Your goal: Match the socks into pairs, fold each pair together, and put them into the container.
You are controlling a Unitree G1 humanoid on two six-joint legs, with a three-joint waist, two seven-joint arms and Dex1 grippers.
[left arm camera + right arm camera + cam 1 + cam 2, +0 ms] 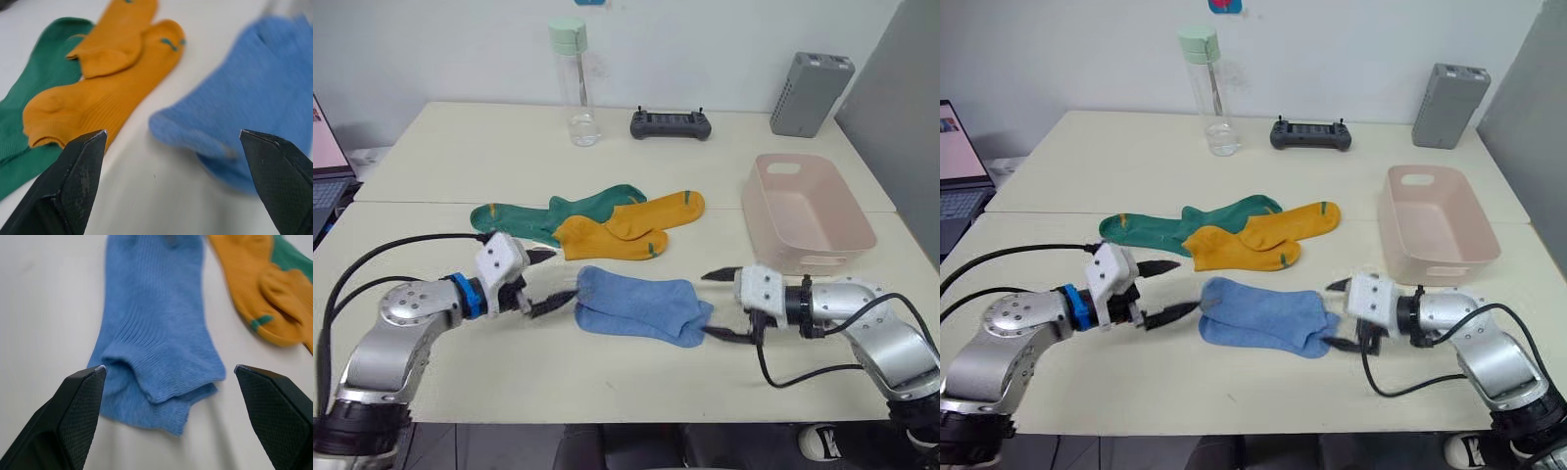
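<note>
Socks lie in a loose cluster at the middle of the table (431, 372). Nearest the robot, the two light blue socks (641, 305) rest one on the other as a pair, their long side running from 9 o'clock to 3 o'clock. Just beyond them, toward 12 o'clock, the two mustard yellow socks (631, 227) overlap each other, and the dark green socks (558, 213) lie partly under the yellow ones, reaching out toward 9 o'clock.

At 9 o'clock of the blue pair, the left pincer (548, 282) sits low over the table with its fingers spread, its tips just beside the pair's edge but holding nothing. At 3 o'clock of the pair, the right pincer (720, 305) is also spread wide, with the cuff end of the blue socks lying between its two fingers; whether they touch the fabric I cannot tell.

The pale pink container (808, 211) stands at 2 o'clock of the socks, near the right arm. Along the far side of the table stand a clear bottle (575, 83) with a green cap, a black controller (671, 124) and a grey ribbed box (810, 93).
</note>
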